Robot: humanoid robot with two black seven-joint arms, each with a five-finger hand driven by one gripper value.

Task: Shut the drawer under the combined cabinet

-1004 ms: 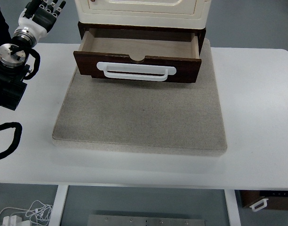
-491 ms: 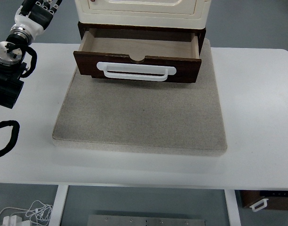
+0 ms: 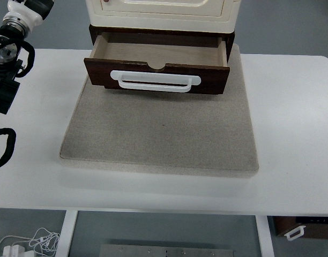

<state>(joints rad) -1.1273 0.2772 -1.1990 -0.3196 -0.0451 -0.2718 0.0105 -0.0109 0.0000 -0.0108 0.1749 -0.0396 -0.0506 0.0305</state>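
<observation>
The cream combined cabinet (image 3: 161, 13) stands at the back of a grey mat (image 3: 161, 134). Its dark brown bottom drawer (image 3: 156, 67) is pulled out toward me. The drawer's wooden inside is empty and a white bar handle (image 3: 155, 81) runs across its front. My left arm (image 3: 6, 59) comes in at the upper left, well left of the drawer. Its hand (image 3: 30, 8) is at the top edge and mostly cut off. The right arm is out of view.
The mat lies on a white table (image 3: 292, 123). A black cable loop (image 3: 0, 147) hangs at the left edge. Below the table, a dark box with a white handle (image 3: 298, 229) shows at the bottom right, and white cables (image 3: 30, 243) at the bottom left.
My left arm has moved up and away toward the top left corner, so the hand is now mostly out of frame. The drawer has not moved.
</observation>
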